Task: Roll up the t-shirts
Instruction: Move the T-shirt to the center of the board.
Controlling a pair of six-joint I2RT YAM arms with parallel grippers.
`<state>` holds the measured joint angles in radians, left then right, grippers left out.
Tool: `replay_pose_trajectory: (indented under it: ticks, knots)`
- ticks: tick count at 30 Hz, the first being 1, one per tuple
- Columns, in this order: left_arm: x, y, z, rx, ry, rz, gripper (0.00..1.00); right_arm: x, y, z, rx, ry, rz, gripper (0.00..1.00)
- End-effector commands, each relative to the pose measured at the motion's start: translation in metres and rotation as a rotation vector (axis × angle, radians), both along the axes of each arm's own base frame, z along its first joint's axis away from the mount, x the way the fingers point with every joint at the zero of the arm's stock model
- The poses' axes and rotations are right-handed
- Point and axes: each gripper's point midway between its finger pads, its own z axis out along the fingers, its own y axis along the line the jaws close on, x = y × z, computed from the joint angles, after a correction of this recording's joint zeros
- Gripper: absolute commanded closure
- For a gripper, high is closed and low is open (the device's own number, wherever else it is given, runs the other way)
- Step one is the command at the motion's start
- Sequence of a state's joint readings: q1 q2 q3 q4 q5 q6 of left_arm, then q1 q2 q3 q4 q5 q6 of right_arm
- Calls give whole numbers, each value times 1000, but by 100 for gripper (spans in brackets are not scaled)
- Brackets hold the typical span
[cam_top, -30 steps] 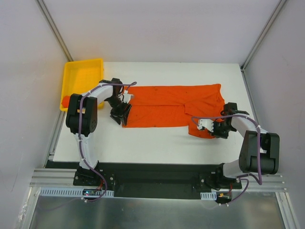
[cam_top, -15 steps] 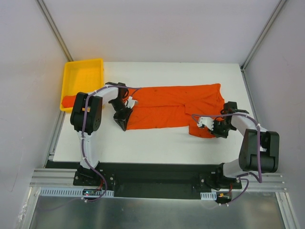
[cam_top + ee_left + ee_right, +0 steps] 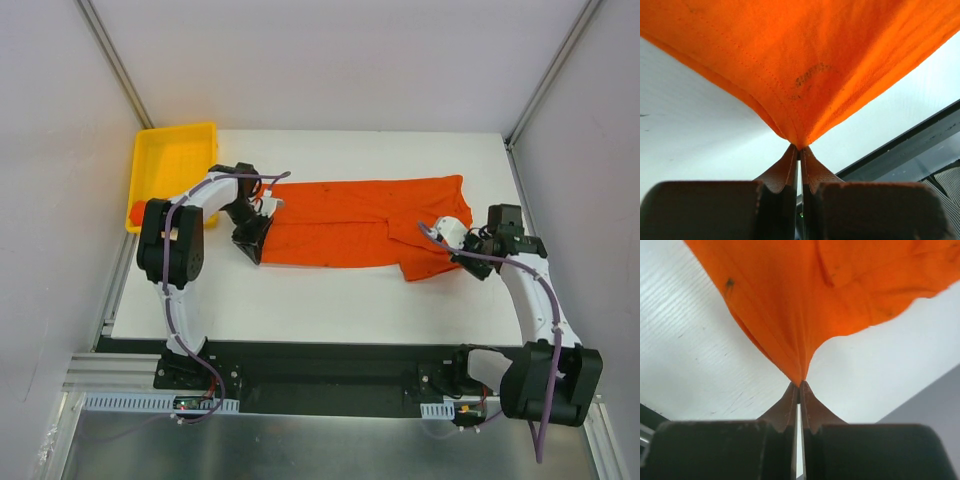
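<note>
One orange t-shirt (image 3: 350, 220) lies folded into a long band across the white table (image 3: 330, 290). My left gripper (image 3: 256, 238) is at the shirt's near left corner. In the left wrist view the left gripper (image 3: 799, 148) is shut on that corner of the t-shirt (image 3: 805, 60), and the cloth rises taut from the tips. My right gripper (image 3: 447, 246) is at the shirt's right end. In the right wrist view the right gripper (image 3: 800, 385) is shut on a pinched fold of the t-shirt (image 3: 820, 295).
A yellow tray (image 3: 176, 137) stands at the table's far left corner, with a bit of orange cloth (image 3: 138, 212) showing at its near end. Grey walls and metal posts close in the table on three sides. A black rail (image 3: 330, 362) runs along the near edge.
The left gripper has shut on the shirt's near left corner. The right gripper, still shut on the cloth, has moved away from the near edge, drawing the shirt's right flap with it.
</note>
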<state>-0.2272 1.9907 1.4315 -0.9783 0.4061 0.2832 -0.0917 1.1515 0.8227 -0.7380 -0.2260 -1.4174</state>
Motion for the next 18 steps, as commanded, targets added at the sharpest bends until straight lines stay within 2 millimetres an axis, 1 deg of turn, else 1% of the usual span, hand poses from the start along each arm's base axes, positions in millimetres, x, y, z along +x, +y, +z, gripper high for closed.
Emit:
replay_pose_trajectory:
  ticks: [1,2,5,6,8,9,11,12,13,14,15,16,17,18]
  knots:
    - [13,7,25,0,-87,-16,100,9,-3,35,52,-56,-181,99]
    - [16,7,26,-2,-95,-15,100,15,-4,43,66,-71,-219,99]
    - [27,10,27,-4,-111,-1,100,34,-7,54,77,-119,-254,99]
    - [34,12,31,-9,-130,6,100,46,-8,59,82,-134,-263,99]
    - [41,12,31,-7,-141,5,100,62,-12,68,78,-162,-283,99]
    - [49,12,35,-9,-164,6,100,75,-14,74,82,-170,-291,99]
    - [56,11,34,-9,-173,5,100,89,-18,77,79,-166,-310,99]
    - [64,9,38,-16,-193,3,100,98,-20,72,81,-143,-318,99]
    - [68,9,36,-18,-191,0,100,111,-21,84,84,-171,-323,99]
    - [70,8,36,-18,-194,-3,100,118,-21,88,88,-180,-321,99]
    - [78,7,39,-22,-214,-1,100,125,-22,88,89,-179,-322,100]
    - [82,7,35,-16,-209,-4,100,138,-22,92,95,-188,-322,99]
    - [84,7,35,-16,-207,-4,100,143,-24,91,94,-184,-326,99]
    - [93,6,35,-14,-222,-7,100,150,-25,91,92,-187,-328,99]
